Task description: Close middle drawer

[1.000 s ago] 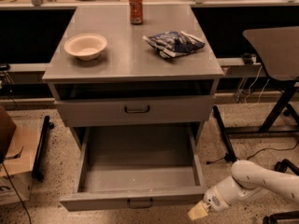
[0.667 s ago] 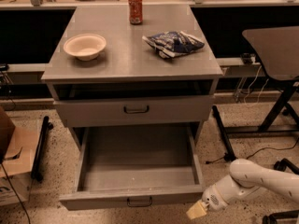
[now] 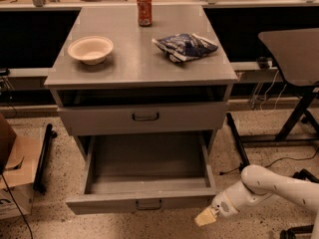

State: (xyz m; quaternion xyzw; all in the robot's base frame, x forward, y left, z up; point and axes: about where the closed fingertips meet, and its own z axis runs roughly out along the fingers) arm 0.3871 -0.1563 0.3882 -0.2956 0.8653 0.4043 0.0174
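The middle drawer (image 3: 142, 199) is pulled far out of the grey cabinet. It is a long, deep, empty tray with a low front and a small dark handle. Above it, the taller-fronted top drawer (image 3: 144, 117) stands slightly ajar. The lowest drawer is hidden beneath the open one. My gripper (image 3: 204, 217), tan-tipped on a white arm (image 3: 279, 185), comes in from the lower right. It is low near the floor, just outside the right front corner of the middle drawer's front.
On the cabinet top (image 3: 134, 68) are a beige bowl (image 3: 90, 49), a red can (image 3: 144, 9) and a blue chip bag (image 3: 185, 46). A cardboard box (image 3: 15, 178) and a black bar (image 3: 44, 156) stand at the left. A table with black legs (image 3: 294, 118) is at the right.
My gripper has moved slightly left, closer to the drawer's right front corner. The drawer stands slightly less far out than before.
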